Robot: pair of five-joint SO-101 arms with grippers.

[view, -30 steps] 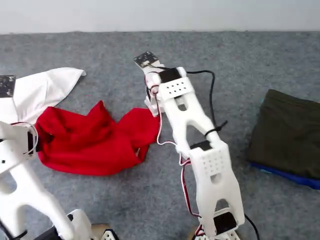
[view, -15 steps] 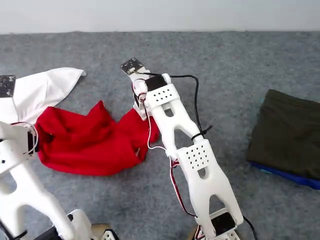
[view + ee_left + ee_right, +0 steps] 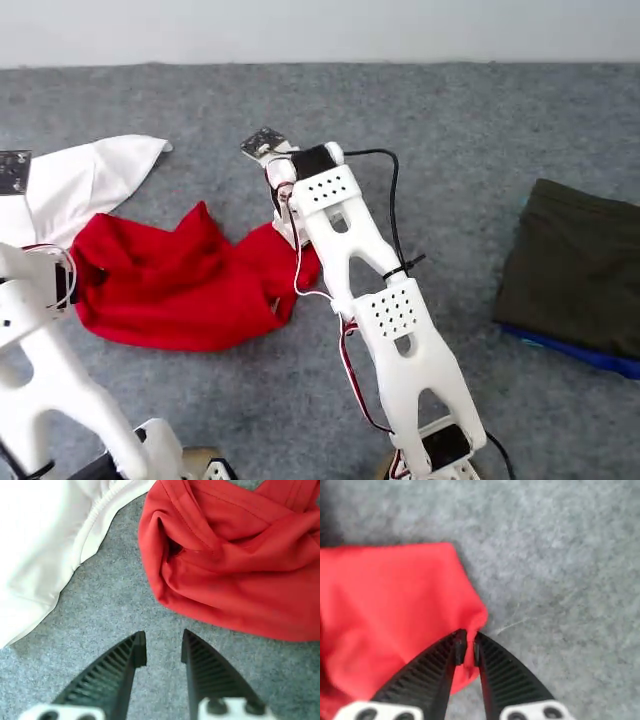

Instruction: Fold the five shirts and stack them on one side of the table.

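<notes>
The right gripper has its jaws closed almost to touching on a thin bit of the red shirt at its right corner. That is a slim hold. In my judgement a pull to the right could slide the cloth out from between the jaws.

The left gripper stands partly open over bare grey table, just beside the shirt's left edge, with nothing in it. With that side unanchored, a pull would likely drag the whole bundle rather than spread it. It might also tug the white shirt, which lies against the red one at the far left.

The red shirt sits left of centre on the table. It is crumpled and bunched into deep folds, with 1 point sticking up toward the far side, so it is nowhere near flat.

Well apart at the right, a folded dark green shirt rests on a blue shirt, so 2 look stacked.
</notes>
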